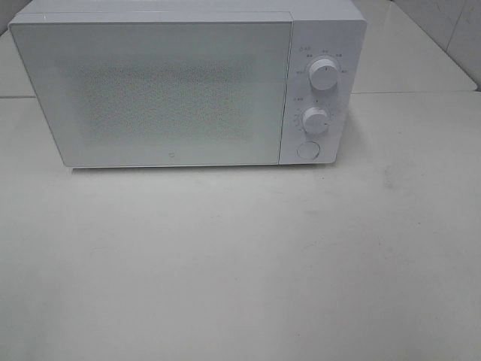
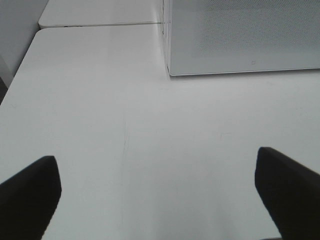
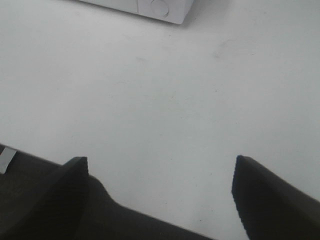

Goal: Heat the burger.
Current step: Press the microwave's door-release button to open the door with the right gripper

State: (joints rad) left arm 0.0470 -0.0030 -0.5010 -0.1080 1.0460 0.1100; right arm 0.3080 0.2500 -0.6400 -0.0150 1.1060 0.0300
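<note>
Exterior high view: white microwave (image 1: pixel 150 90), door closed, sits on the worktop (image 1: pixel 225 263), left fingers (image 2: pixel 30 190) and right fingers (image 3: pixel 265 195) out of view, can't tell where the burger is.

The left gripper (image 2: pixel 157 197) is wide open in its wrist view. Its two dark fingers (image 2: pixel 30 192) stand far apart with nothing held between them, and they point forward and downward at a slant. The right gripper (image 3: pixel 160 197) is also open and empty, its dark fingers (image 3: pixel 267 200) well apart though a little less spread than the left pair. One of them overlaps the dark area beyond the worktop's front edge, and this gripper is angled downward too.
</note>
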